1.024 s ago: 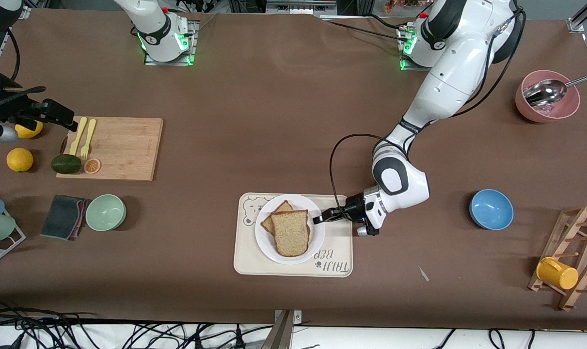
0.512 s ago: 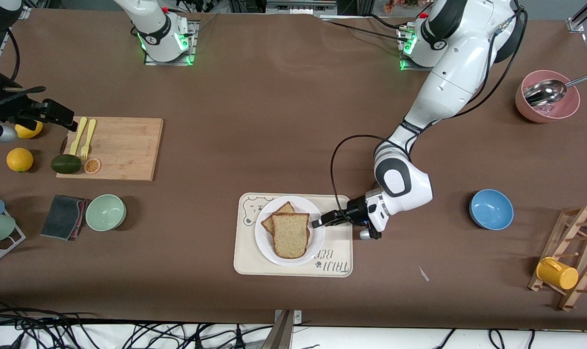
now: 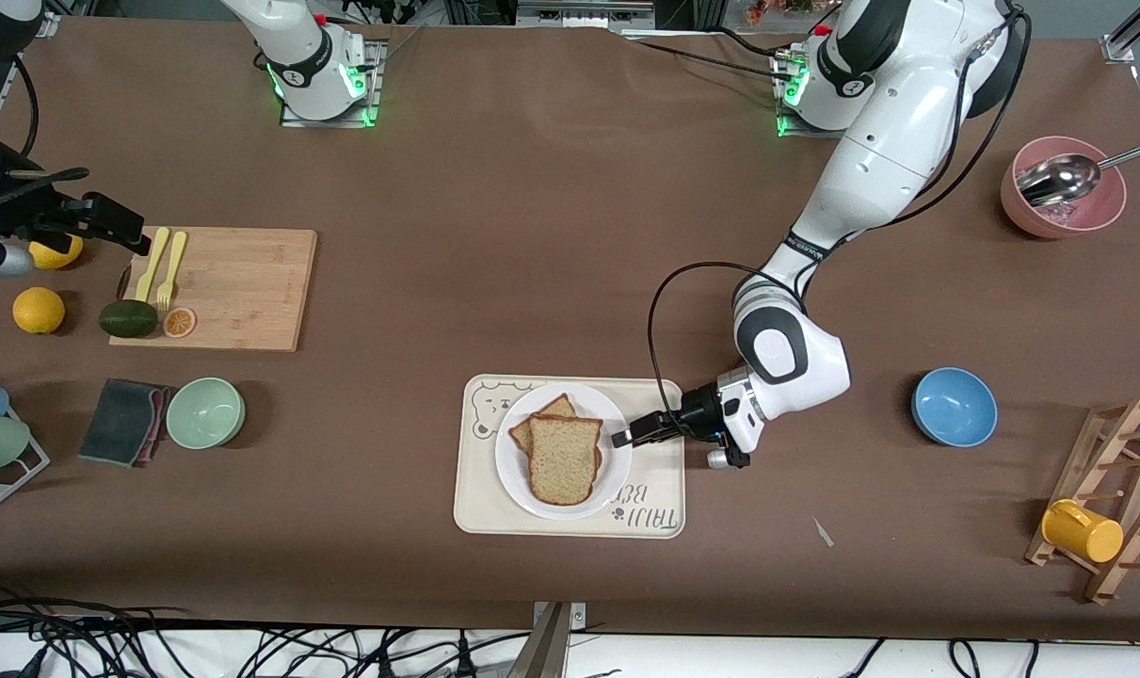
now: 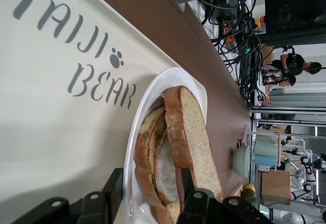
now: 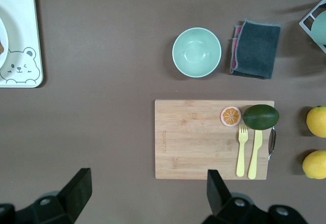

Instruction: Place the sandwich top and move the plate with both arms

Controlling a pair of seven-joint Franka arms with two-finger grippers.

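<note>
The plate sits on the cream bear tray in the middle of the table. The sandwich top lies on a lower slice on the plate. My left gripper is at the plate's rim on the side toward the left arm's end. In the left wrist view the gripper is open. One finger is under the rim and the other finger is above it, by the sandwich top. My right gripper waits open and empty above the right arm's end of the table, by the cutting board.
A cutting board holds an avocado, an orange slice and cutlery, with a green bowl and a grey cloth nearer the camera. A blue bowl, a pink bowl with a spoon and a mug rack stand toward the left arm's end.
My left gripper has shifted a little nearer the camera along the plate's rim. The plate and the sandwich top have shifted slightly with it. The right arm has not moved.
</note>
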